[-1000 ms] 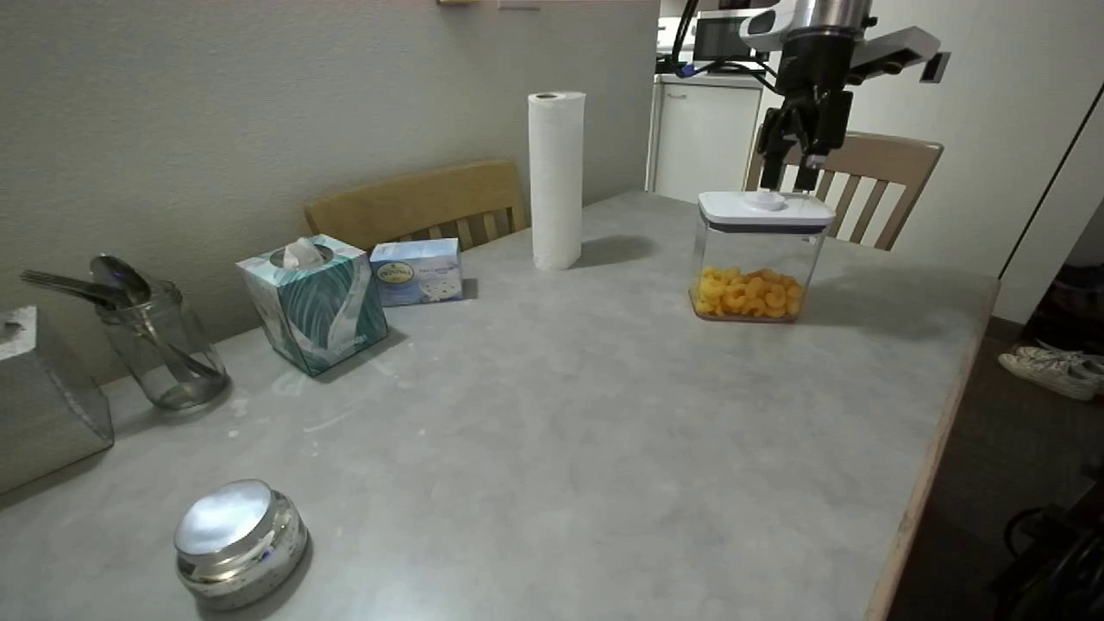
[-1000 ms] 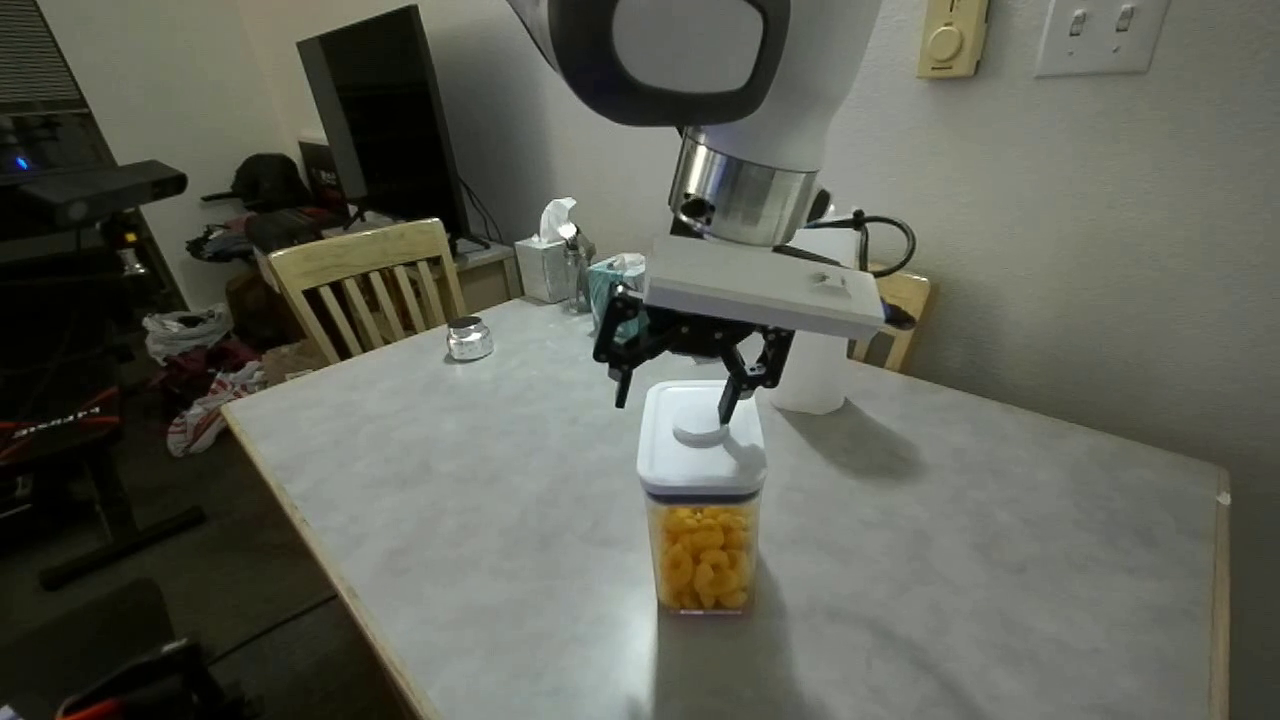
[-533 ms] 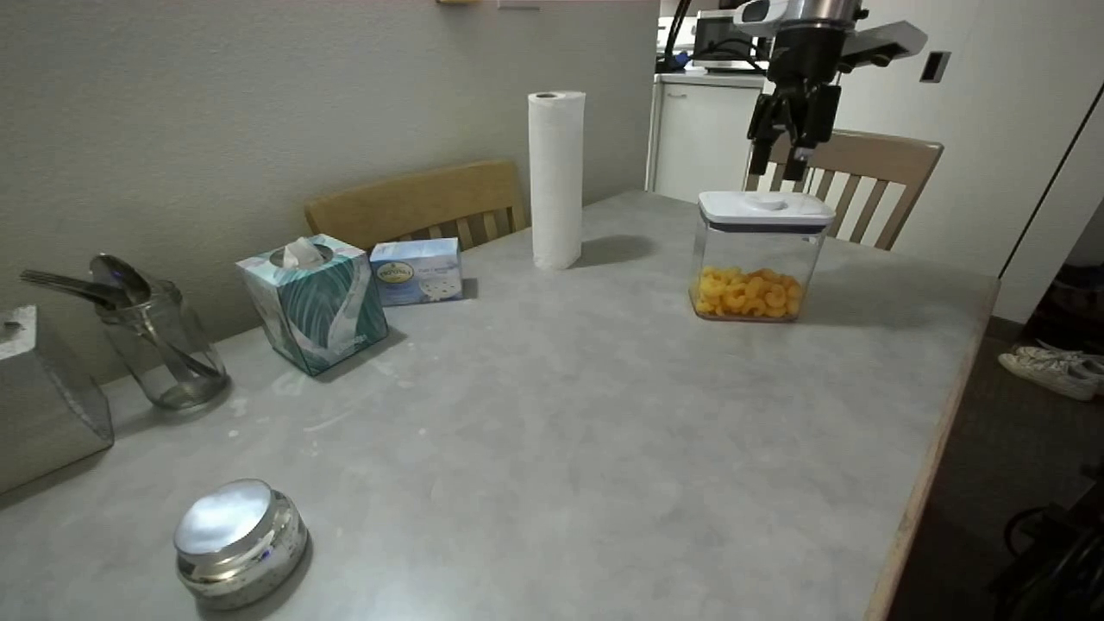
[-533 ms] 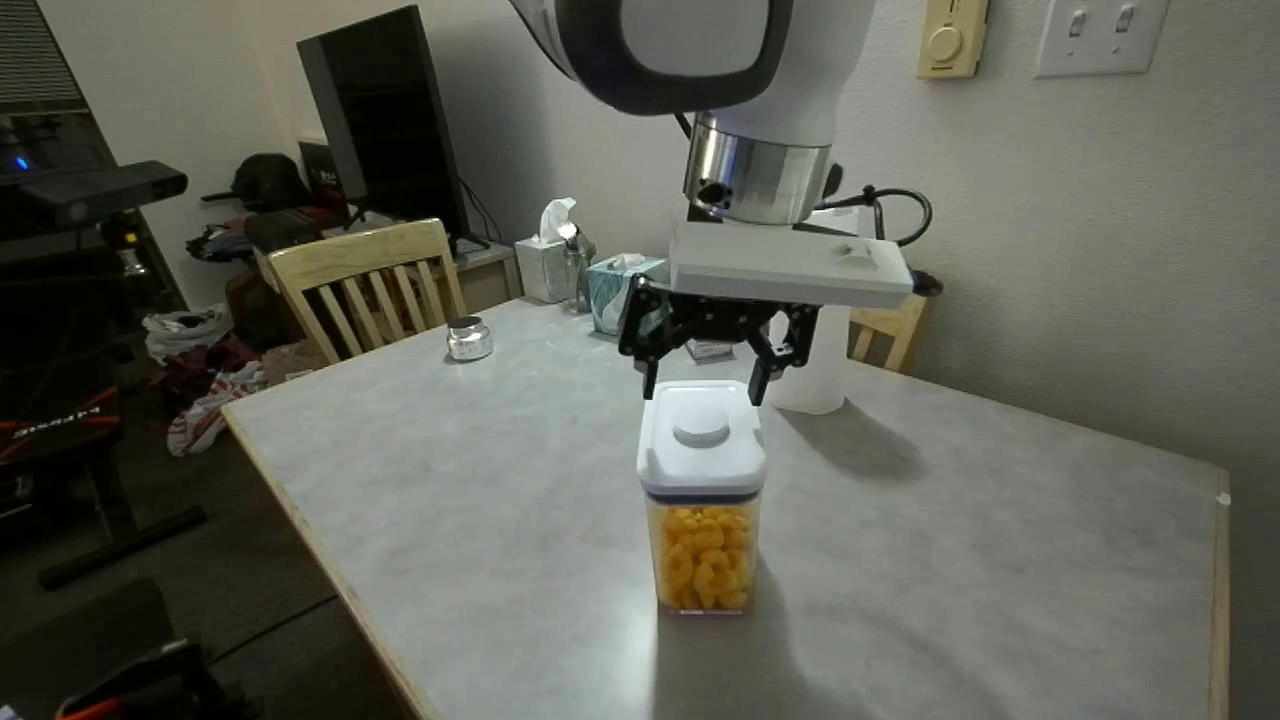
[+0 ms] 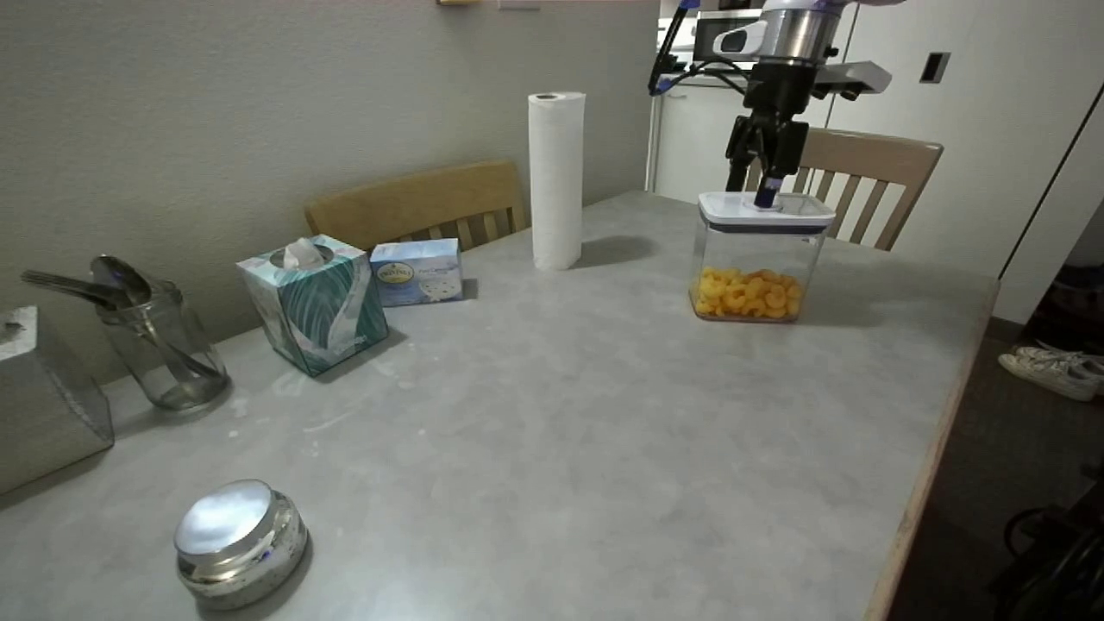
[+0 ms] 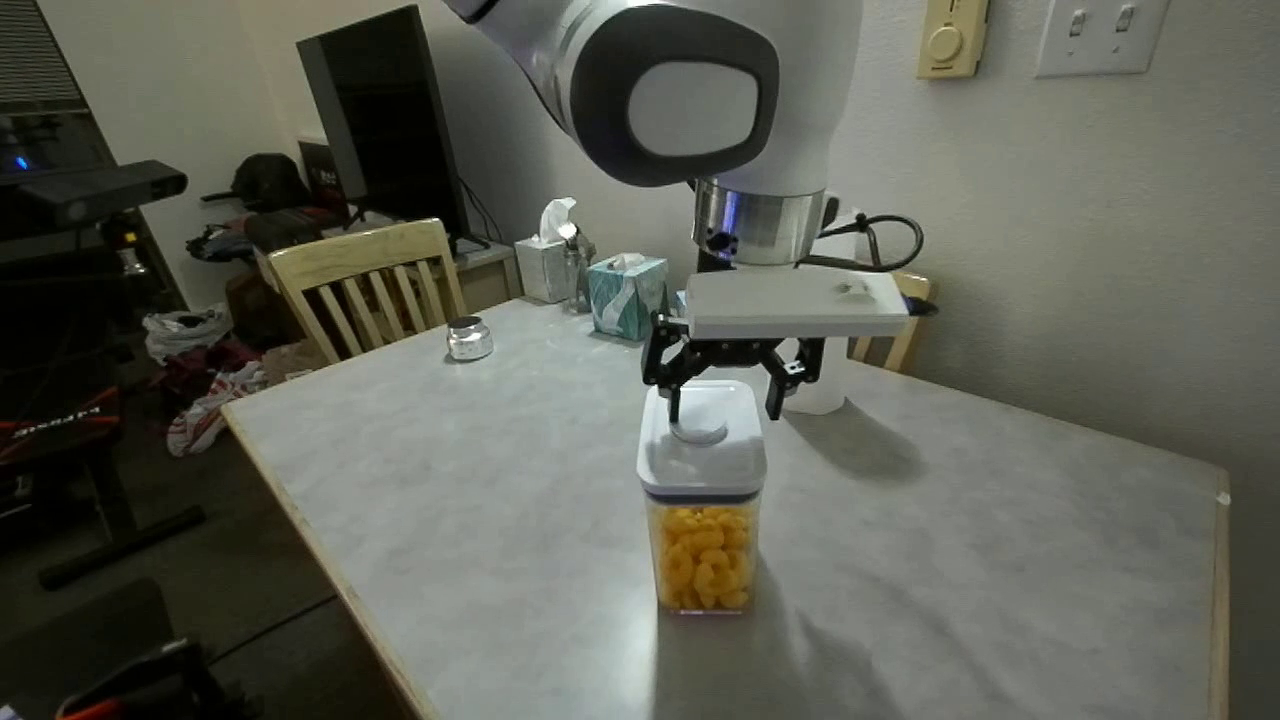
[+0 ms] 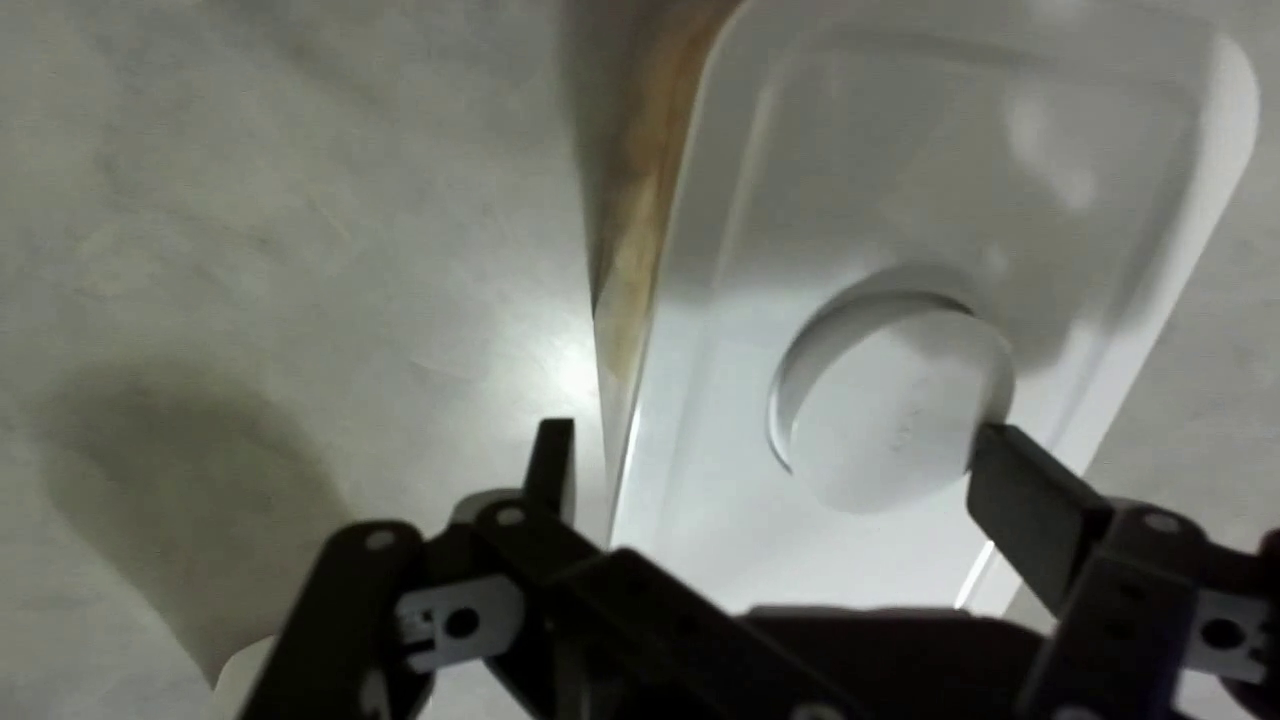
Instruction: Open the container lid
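The jaws are gaping wide, holding nothing. In wrist view, a fingertip point(image 7: 1030, 505) is sitting four o'clock from the lid's point(image 7: 880, 210) button point(image 7: 890, 420)

The spread claw point(image 6: 724, 417) hangs at the lid point(image 6: 700, 466) on the container point(image 6: 704, 560).

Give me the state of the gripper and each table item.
Clear rectangular plastic container: upright, holding orange food.
White rectangular plastic lid: on the container.
Round white plastic button: raised.
Black two-finger gripper: open.
Round silver metal tin: closed.
Clear glass jar: uncapped, holding utensils.
Teal cardboard tissue box: open, tissue showing.
Grey cardboard tissue box: open.
White paper towel roll: upright.
Blue cardboard tea box: looks closed.
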Tool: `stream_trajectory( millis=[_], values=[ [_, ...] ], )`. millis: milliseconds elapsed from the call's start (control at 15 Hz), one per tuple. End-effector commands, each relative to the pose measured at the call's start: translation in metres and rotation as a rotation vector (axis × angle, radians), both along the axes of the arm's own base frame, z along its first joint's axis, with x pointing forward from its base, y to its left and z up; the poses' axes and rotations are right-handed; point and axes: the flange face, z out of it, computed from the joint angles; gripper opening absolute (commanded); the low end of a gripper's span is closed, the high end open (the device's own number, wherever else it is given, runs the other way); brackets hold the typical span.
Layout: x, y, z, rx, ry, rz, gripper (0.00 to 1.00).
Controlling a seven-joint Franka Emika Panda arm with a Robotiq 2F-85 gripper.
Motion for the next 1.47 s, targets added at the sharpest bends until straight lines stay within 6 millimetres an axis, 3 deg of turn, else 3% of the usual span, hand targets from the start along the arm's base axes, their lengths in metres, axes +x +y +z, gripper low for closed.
stream_trajectory(
  millis=[0, 67, 267, 333, 467, 667, 1400],
  values=[
    [0.007, 0.004, -0.007, -0.025, -0.016, 0.019, 0.86],
    [0.008, 0.006, -0.005, -0.027, -0.018, 0.021, 0.76],
    [0.011, 0.007, 0.000, -0.035, -0.027, 0.022, 0.69],
    [0.012, 0.006, 0.003, -0.042, -0.034, 0.019, 0.70],
    [0.011, 0.004, 0.006, -0.056, -0.041, 0.019, 0.87],
    [0.010, 0.001, 0.012, -0.095, -0.054, 0.022, 1.00],
    [0.000, 0.007, 0.033, -0.144, -0.060, -0.063, 1.00]
  ],
)
